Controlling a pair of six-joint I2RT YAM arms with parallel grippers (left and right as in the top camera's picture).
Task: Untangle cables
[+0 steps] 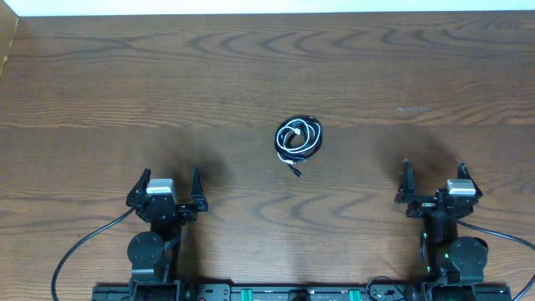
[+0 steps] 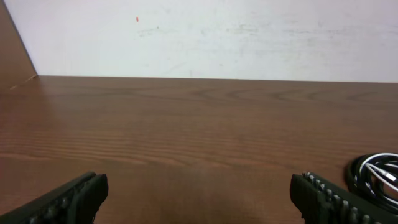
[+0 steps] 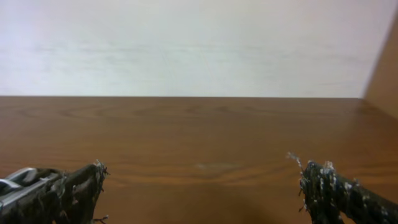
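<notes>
claw left [image 1: 170,182] wide apart, empty; claw right [image 1: 434,174] same; cables [image 1: 298,140] coiled in a bunch, well clear of both

No legible text, brand, number or sign in any view. Small green markings on the base rail [image 1: 276,294] are too small to read.

Coiled bundle of thin black and white cables [image 1: 298,139] was too small overhead to tell cord from cord, was cut off at the picture's edge right of the left gripper [image 2: 199,188], pale blurred shape [image 3: 15,180] beside the right gripper's [image 3: 200,175] left finger was unidentifiable.
</notes>
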